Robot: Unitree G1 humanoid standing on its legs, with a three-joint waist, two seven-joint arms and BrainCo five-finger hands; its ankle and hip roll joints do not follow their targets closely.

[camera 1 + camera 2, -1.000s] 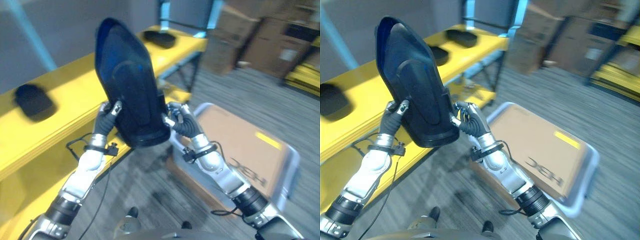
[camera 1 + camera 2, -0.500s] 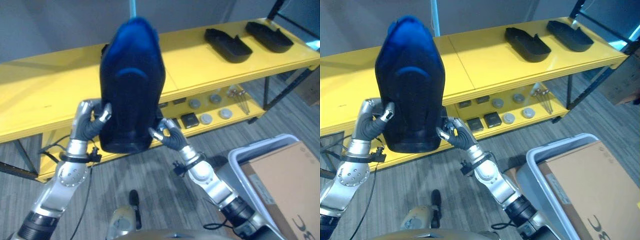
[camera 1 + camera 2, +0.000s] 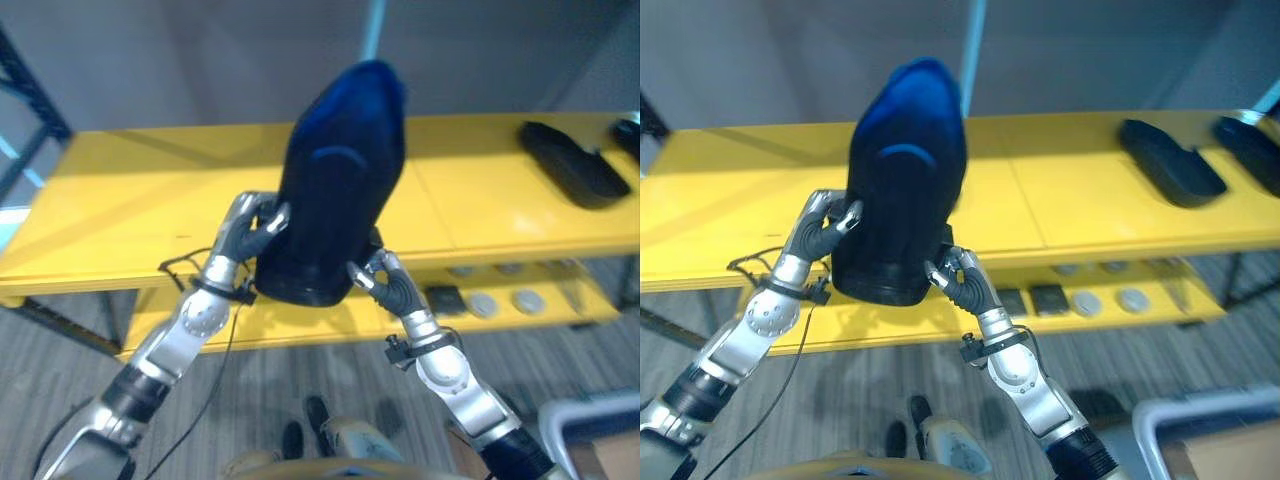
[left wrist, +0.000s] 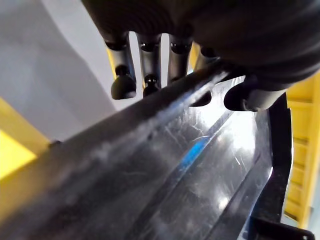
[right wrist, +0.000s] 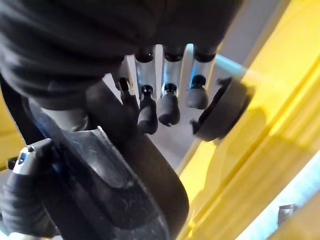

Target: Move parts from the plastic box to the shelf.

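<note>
A large dark moulded plastic part stands upright between both hands, held in the air in front of the yellow shelf. My left hand grips its lower left edge with curled fingers. My right hand pinches its lower right edge, thumb and fingers curled round the rim. In the left wrist view the part's glossy surface runs past the hand. Two similar dark parts lie on the shelf top at the right.
The shelf's lower level holds several small round and square items. The corner of a grey plastic box shows on the floor at the lower right. A dark upright post stands at the shelf's left end. The shelf top's left end is bare.
The camera has swung left, so the shelf and the box have slid to the right. Both hands keep their hold on the part, now tilted a little to the right over the shelf's middle.
</note>
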